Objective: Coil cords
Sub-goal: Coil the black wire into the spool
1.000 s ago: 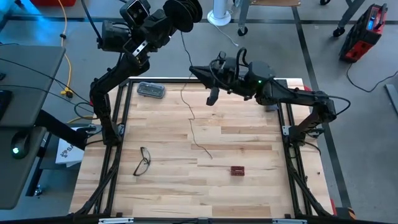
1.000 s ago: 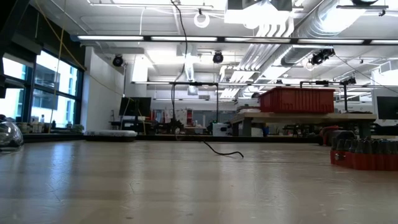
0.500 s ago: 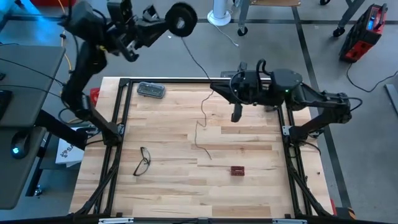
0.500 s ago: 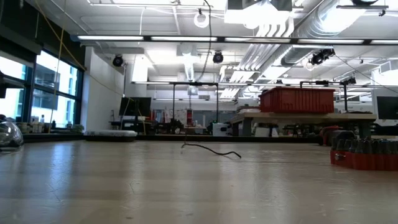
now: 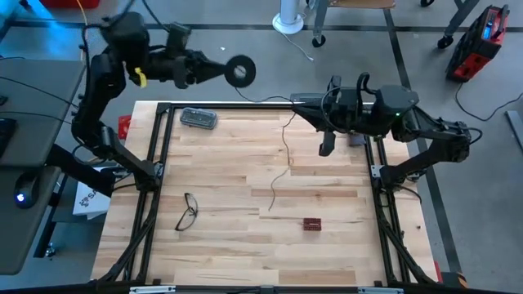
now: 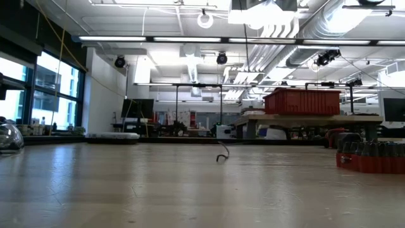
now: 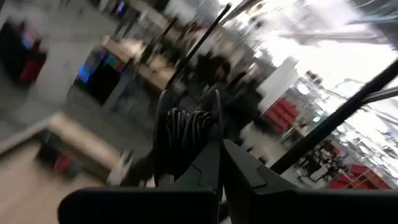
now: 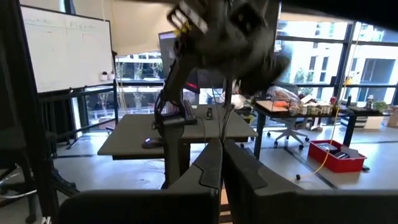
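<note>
Lacking readable writing: reel (image 5: 240, 70), wire (image 5: 286, 155)

A pale wooden table (image 5: 229, 245) with a black frame along its edges is carrying a few things. Black-framed eyeglasses (image 5: 188, 211) are lying near its left edge, a small dark red block (image 5: 312, 224) is sitting right of centre, a clear case (image 5: 198, 118) is resting at the far left corner, and the free end of the thin dark wire (image 5: 274, 196) is trailing on the boards near the middle.

Pale smooth wood-plank table (image 5: 327, 245), matt black reel (image 5: 240, 71), thin dark wire (image 5: 286, 151)
</note>
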